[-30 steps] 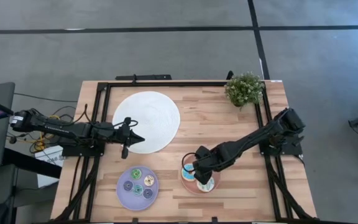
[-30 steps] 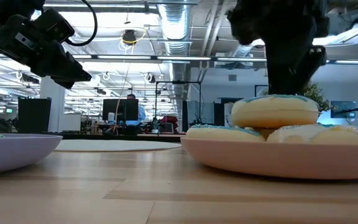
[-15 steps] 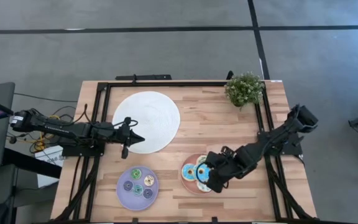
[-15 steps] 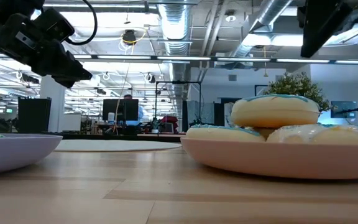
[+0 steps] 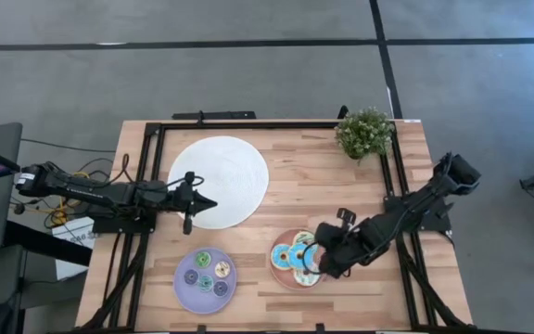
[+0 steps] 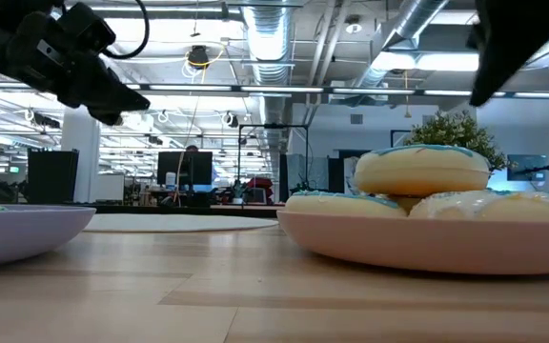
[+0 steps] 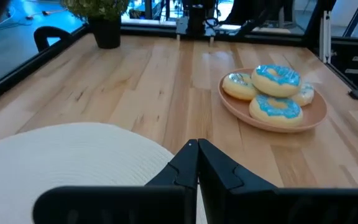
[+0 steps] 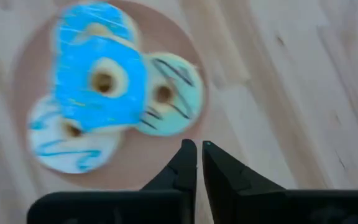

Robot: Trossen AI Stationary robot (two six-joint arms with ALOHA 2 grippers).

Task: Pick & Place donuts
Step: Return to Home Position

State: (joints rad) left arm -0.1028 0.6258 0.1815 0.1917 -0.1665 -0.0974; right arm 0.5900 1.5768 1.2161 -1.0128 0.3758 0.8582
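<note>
The bright blue-iced donut (image 8: 101,68) lies atop paler ones on the pink plate (image 8: 166,34); the right tool (image 8: 197,146) above its edge and the left tool (image 7: 197,144) by the white disc (image 5: 218,181) are closed

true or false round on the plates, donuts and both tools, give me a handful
1. A blue-iced donut lies on top of other donuts on the pink plate. True.
2. The purple plate is bare. False: small donuts lie on it.
3. The right tool carries a donut. False: its fingers are together with nothing between them, above the pink plate's edge.
4. The left tool is shut and hangs over the white disc's edge. True.
5. The potted plant stands on the white disc. False: it stands near a table corner, apart from the disc.
</note>
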